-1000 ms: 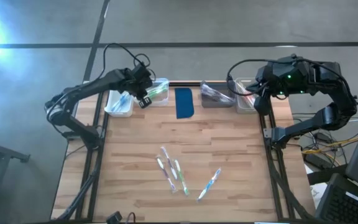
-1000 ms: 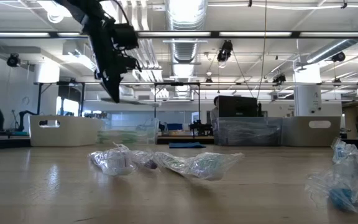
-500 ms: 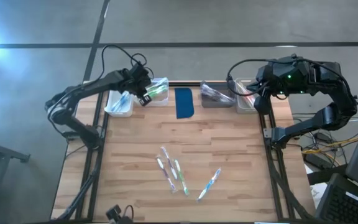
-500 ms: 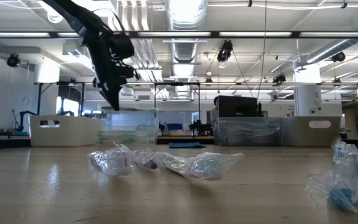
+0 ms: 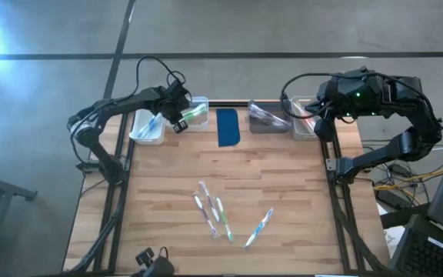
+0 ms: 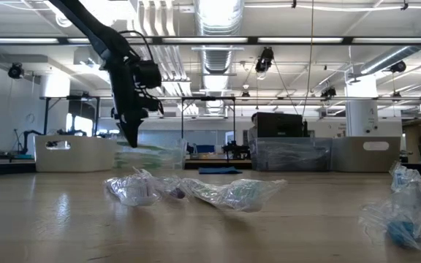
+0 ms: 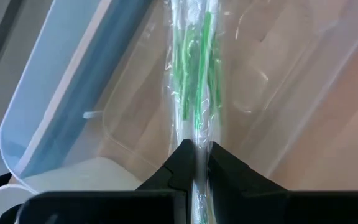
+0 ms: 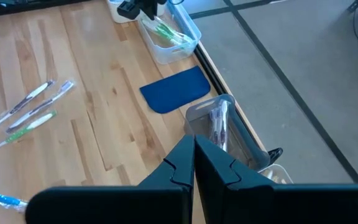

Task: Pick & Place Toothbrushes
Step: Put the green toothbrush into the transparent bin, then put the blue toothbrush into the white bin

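My left gripper point(image 5: 178, 121) hangs over the near end of a clear bin point(image 5: 197, 114) at the table's far left and is shut on a green toothbrush in a clear wrapper point(image 7: 194, 74). The toothbrush reaches out past the fingers over the bin's inside. Several more wrapped toothbrushes point(image 5: 210, 211) lie flat on the middle of the table, and a blue one point(image 5: 258, 228) lies to their right. My right gripper point(image 8: 194, 155) stays raised at the far right, shut and holding nothing. My left gripper pinches one end of the wrapped green toothbrush point(image 7: 196, 134) between its two fingers. The fingers slant steeply down from above and stand crosswise to the toothbrush. The rest of it sticks out ahead of the fingers inside the clear bin point(image 7: 278, 93). Whether it touches the bin's floor I cannot tell.
A white bin point(image 5: 148, 127) with blue toothbrushes stands left of the clear bin. Along the far edge there follow a dark blue pad point(image 5: 228, 127), a grey bin point(image 5: 268, 119) and another bin point(image 5: 304, 119). Bare wood lies between the bins and the loose toothbrushes.
My left gripper has come down toward the clear bin with the green toothbrush, staying shut on it. The toothbrush now sits lower, level with the bin's walls in the low view.
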Robot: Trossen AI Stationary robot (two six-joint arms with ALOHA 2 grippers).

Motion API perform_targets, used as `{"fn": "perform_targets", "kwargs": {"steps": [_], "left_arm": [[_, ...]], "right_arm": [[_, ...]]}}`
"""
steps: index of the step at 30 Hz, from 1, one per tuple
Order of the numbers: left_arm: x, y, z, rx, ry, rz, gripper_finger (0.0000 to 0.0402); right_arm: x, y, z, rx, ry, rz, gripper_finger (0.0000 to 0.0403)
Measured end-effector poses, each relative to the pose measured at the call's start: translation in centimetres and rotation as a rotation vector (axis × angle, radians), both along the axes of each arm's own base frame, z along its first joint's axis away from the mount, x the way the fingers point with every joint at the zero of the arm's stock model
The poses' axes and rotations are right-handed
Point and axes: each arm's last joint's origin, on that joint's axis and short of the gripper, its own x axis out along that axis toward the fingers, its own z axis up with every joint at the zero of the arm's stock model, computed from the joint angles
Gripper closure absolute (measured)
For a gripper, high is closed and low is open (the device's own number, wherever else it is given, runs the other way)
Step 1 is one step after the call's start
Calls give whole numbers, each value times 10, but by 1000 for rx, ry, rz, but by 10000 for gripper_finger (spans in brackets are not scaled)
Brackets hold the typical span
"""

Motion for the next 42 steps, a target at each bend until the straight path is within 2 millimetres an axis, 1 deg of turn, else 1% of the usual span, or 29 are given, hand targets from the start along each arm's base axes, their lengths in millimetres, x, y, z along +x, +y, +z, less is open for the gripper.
{"fn": "perform_targets", "kwargs": {"steps": [5, 9, 15, 19, 25, 30, 33, 37, 42], "left_arm": [[1, 7, -7, 2, 5, 7, 367], [2, 9, -13, -4, 22, -14, 367], [3, 10, -16, -11, 30, -16, 363], [3, 9, -16, -11, 36, -27, 346], [4, 9, -14, -8, 45, -52, 303], [6, 11, -3, 3, 40, -46, 265], [7, 12, 10, -9, 54, -46, 251], [8, 13, 30, -23, 67, -45, 244], [9, 15, 53, -22, 68, -49, 245]], "right_arm": [[0, 0, 0, 0, 0, 0, 394], [0, 0, 0, -5, 2, -6, 394], [0, -1, 0, -20, 6, -17, 394], [0, -1, 0, -20, 6, -17, 394], [0, -1, 0, -20, 6, -17, 394], [0, -1, 0, -20, 7, -17, 394], [0, -1, 0, -20, 7, -17, 394], [0, -1, 0, -28, 12, -8, 394], [0, -1, 0, -32, 14, -4, 394]]}}
